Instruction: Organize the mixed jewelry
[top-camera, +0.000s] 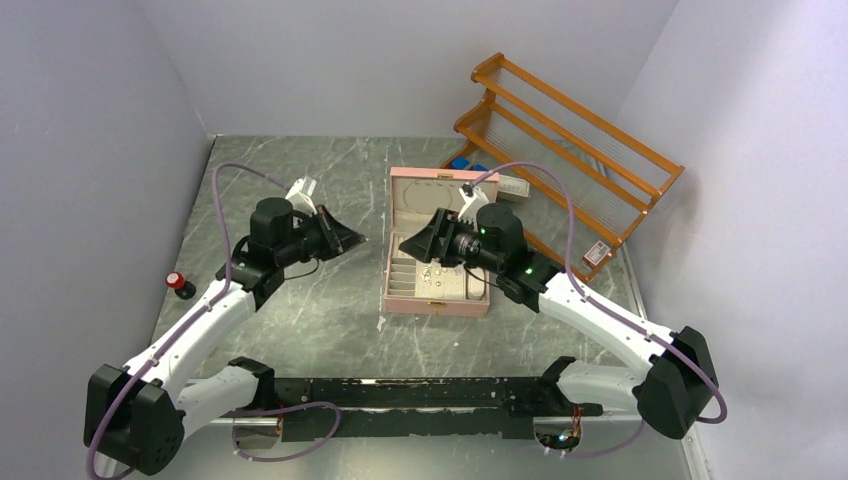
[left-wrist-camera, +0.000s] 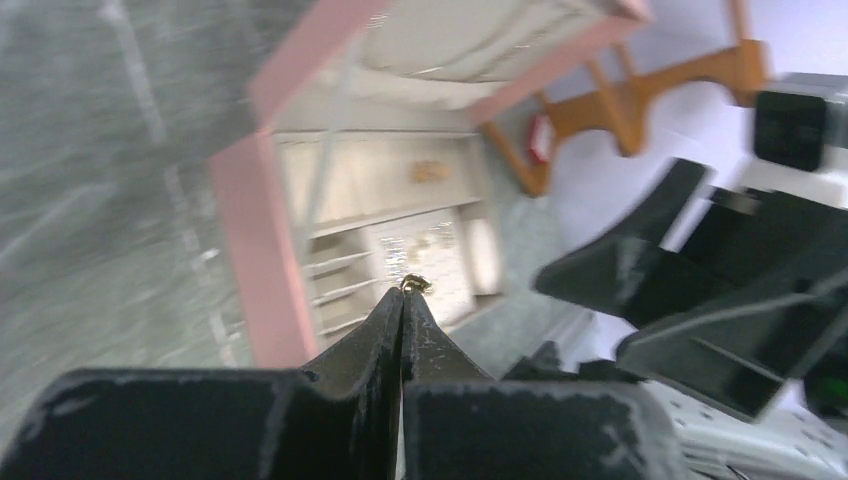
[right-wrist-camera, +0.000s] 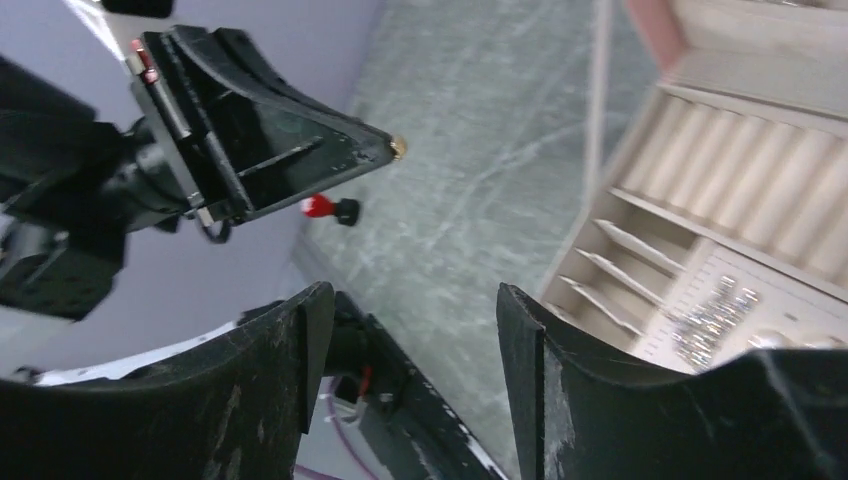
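Progress: partial. Left gripper is clamped tight on one tiny gold jewelry piece, held just left of the open pink jewelry box. Right gripper stands wide and empty above that box. Another gold piece lies in a compartment; the held one is not yet placed.

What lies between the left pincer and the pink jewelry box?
Only bare marbled tabletop separates left pincer and jewelry box, per the top view.
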